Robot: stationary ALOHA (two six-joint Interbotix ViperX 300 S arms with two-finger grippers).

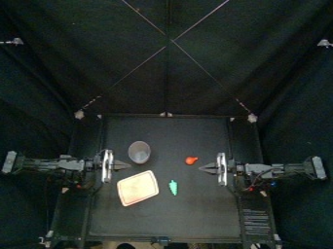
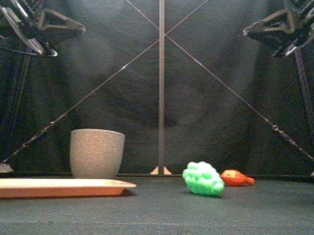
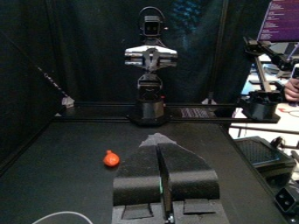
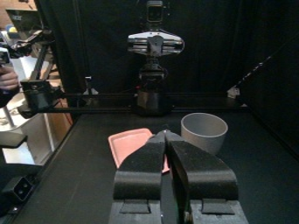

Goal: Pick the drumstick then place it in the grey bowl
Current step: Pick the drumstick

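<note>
On table (image 1: 196, 209), red-orange drumstick (image 1: 190, 160), small, lying flat

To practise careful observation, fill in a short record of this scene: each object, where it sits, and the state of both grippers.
grey cup: upright, back left
drumstick: red-orange, lying right of the cup, untouched
pink tray: flat, in front of the cup
green toy: just right of the tray
left gripper: shut, holding nothing, at the left side
right gripper: shut, holding nothing, at the right side
task progress: not begun
</note>
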